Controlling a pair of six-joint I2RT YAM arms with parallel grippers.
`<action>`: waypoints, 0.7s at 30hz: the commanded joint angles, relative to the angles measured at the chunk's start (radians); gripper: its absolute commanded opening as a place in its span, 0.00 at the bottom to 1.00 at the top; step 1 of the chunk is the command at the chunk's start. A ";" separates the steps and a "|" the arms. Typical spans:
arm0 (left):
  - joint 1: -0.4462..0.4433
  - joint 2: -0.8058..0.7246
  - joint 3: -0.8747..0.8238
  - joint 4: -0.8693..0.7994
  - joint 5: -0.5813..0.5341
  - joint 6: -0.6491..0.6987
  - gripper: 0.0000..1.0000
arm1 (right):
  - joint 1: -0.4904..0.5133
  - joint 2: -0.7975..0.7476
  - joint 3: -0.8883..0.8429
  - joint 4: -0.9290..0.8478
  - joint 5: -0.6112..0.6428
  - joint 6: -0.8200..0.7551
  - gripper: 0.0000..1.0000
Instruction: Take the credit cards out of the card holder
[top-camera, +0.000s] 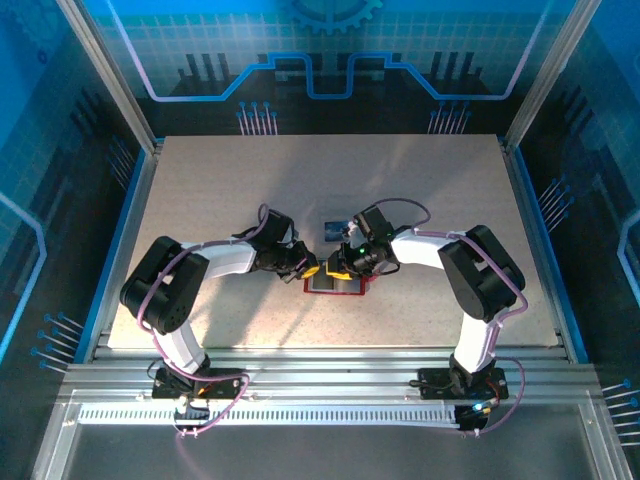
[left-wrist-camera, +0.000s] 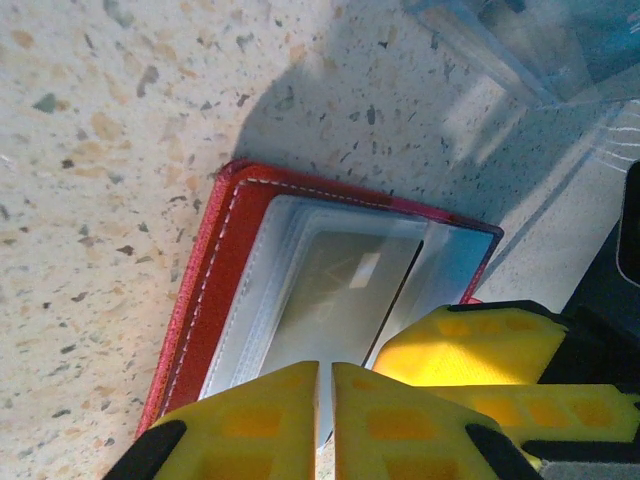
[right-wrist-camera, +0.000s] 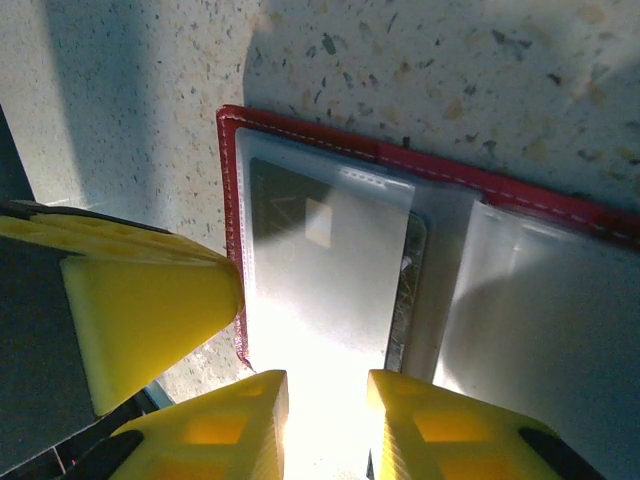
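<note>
We read this as the middle of the job: one card looks to be out and one is left to pull. The card holder (top-camera: 338, 291) lies open flat on the speckled worktop (top-camera: 220, 190), in the middle, between the two arms. A blue card (top-camera: 332, 227) lies in a clear plastic box on the worktop just beyond the holder, apart from it. A pale card (right-wrist-camera: 320, 270) with a dark strip along one edge sits inside a clear pocket of the holder, and we take it for the one in hand.

The left pincer (left-wrist-camera: 325, 400) hangs over the holder's near end, fingers pressed almost together. We cannot tell whether a pocket edge is caught in the thin slit between them. The right pincer (right-wrist-camera: 327, 405) is at the near end of the pocket that holds the pale card. Its fingers stand apart, but strong glare fills the gap, so we cannot tell whether it clamps the card, the sleeve or nothing.

For the next move, we judge that one pincer must pin the red cover (left-wrist-camera: 225, 270) down. The other must close on the card's edge alone, not the sleeve, then draw it straight out along the pocket.
</note>
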 joint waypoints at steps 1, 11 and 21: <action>-0.006 0.004 -0.018 -0.015 -0.014 0.003 0.13 | 0.019 0.019 -0.012 0.011 -0.003 0.014 0.29; -0.006 0.004 -0.034 -0.013 -0.026 0.005 0.13 | 0.023 0.008 -0.021 -0.011 0.022 0.002 0.29; -0.006 -0.007 -0.041 -0.028 -0.046 0.014 0.13 | 0.023 -0.002 -0.010 -0.062 0.058 -0.018 0.29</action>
